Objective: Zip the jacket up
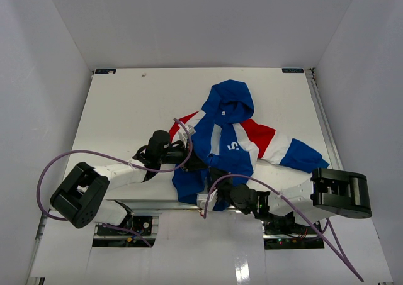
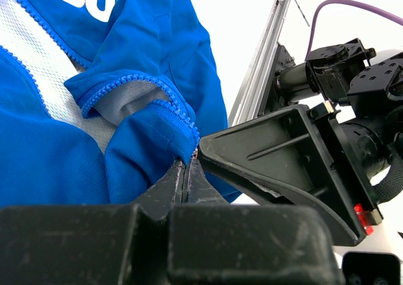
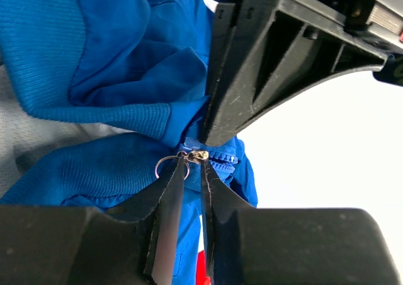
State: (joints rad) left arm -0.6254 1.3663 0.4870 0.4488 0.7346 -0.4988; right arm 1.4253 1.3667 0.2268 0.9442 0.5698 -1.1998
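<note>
A robotics lab cell: white desk (image 1: 126, 102) walled by plain white panels (image 1: 201, 21) beyond the left gripper (image 2: 187, 172), aluminium rail (image 2: 258, 77) and purple cable (image 2: 343, 0) to its right

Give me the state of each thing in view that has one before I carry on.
jacket: front open, hem bunched up at the tools.
zipper: undone, tooth rows apart.
zipper slider: at the bottom hem, between the right tool's tips.
left tool: shut on the jacket's edge at the zipper's lower end.
right tool: nearly closed around the zipper slider; grip not certain.
</note>
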